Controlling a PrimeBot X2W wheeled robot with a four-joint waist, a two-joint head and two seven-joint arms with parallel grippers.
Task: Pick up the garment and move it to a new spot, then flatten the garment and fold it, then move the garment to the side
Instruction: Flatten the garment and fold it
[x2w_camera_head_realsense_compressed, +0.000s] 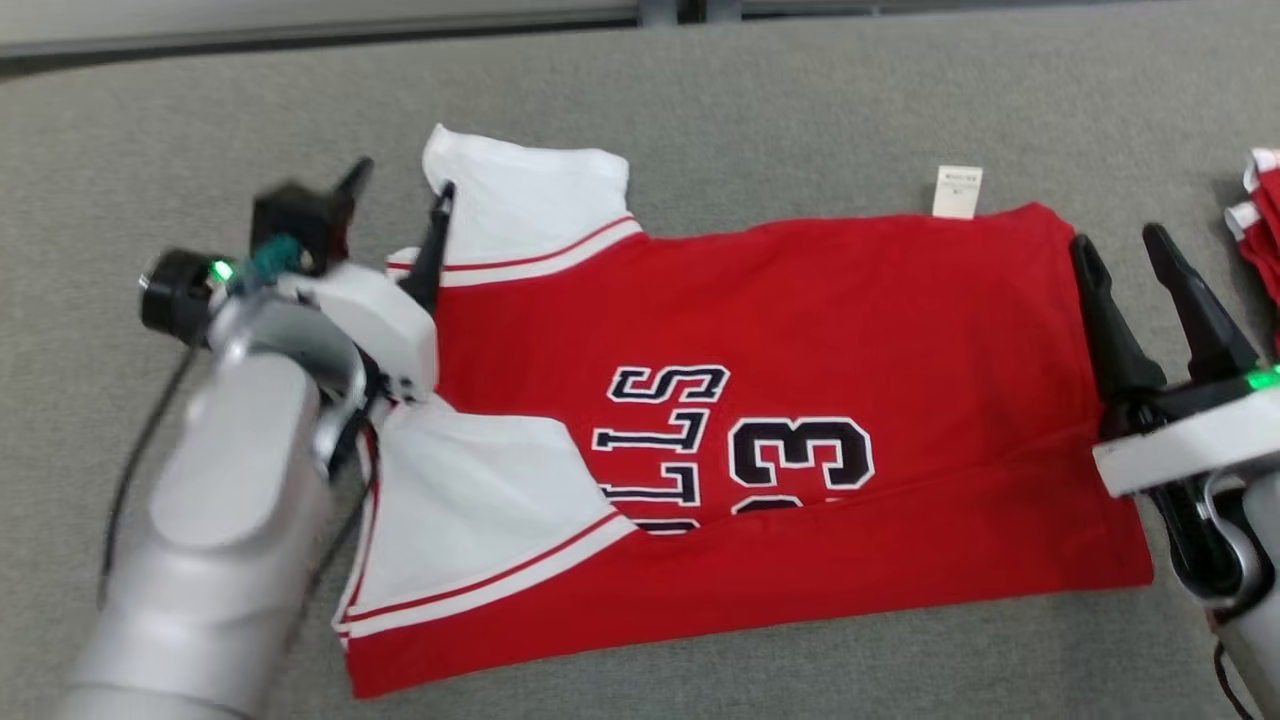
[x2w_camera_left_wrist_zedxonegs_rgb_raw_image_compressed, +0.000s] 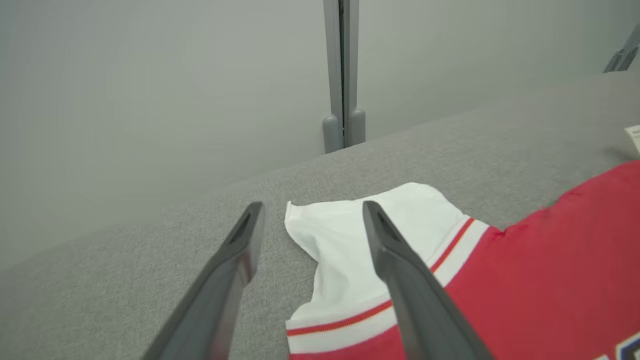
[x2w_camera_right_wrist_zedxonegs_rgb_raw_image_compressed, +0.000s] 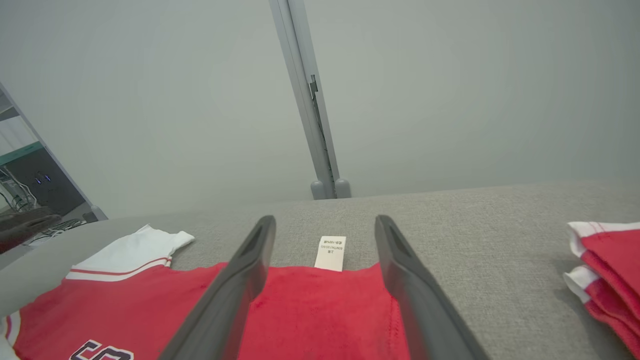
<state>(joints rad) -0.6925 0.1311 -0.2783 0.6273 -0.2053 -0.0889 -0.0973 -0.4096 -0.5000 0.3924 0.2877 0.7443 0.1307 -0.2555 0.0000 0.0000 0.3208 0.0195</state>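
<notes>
A red jersey (x2w_camera_head_realsense_compressed: 800, 330) with white sleeves and dark lettering lies spread flat on the grey fabric surface (x2w_camera_head_realsense_compressed: 760, 110), its near part folded over. A white label (x2w_camera_head_realsense_compressed: 957, 191) sticks out at its far edge. My left gripper (x2w_camera_head_realsense_compressed: 400, 195) is open over the far white sleeve (x2w_camera_head_realsense_compressed: 530, 210), one finger over the cloth and one off it; the left wrist view shows that sleeve (x2w_camera_left_wrist_zedxonegs_rgb_raw_image_compressed: 345, 245) between the fingers (x2w_camera_left_wrist_zedxonegs_rgb_raw_image_compressed: 400, 270). My right gripper (x2w_camera_head_realsense_compressed: 1120, 250) is open at the jersey's right hem, and the right wrist view shows the hem (x2w_camera_right_wrist_zedxonegs_rgb_raw_image_compressed: 320, 310) and label (x2w_camera_right_wrist_zedxonegs_rgb_raw_image_compressed: 330, 252) between its fingers.
A stack of folded red and white garments (x2w_camera_head_realsense_compressed: 1262, 215) sits at the far right, shown too in the right wrist view as the stack (x2w_camera_right_wrist_zedxonegs_rgb_raw_image_compressed: 607, 270). A grey wall with a vertical post (x2w_camera_right_wrist_zedxonegs_rgb_raw_image_compressed: 310, 110) rises behind the surface's far edge.
</notes>
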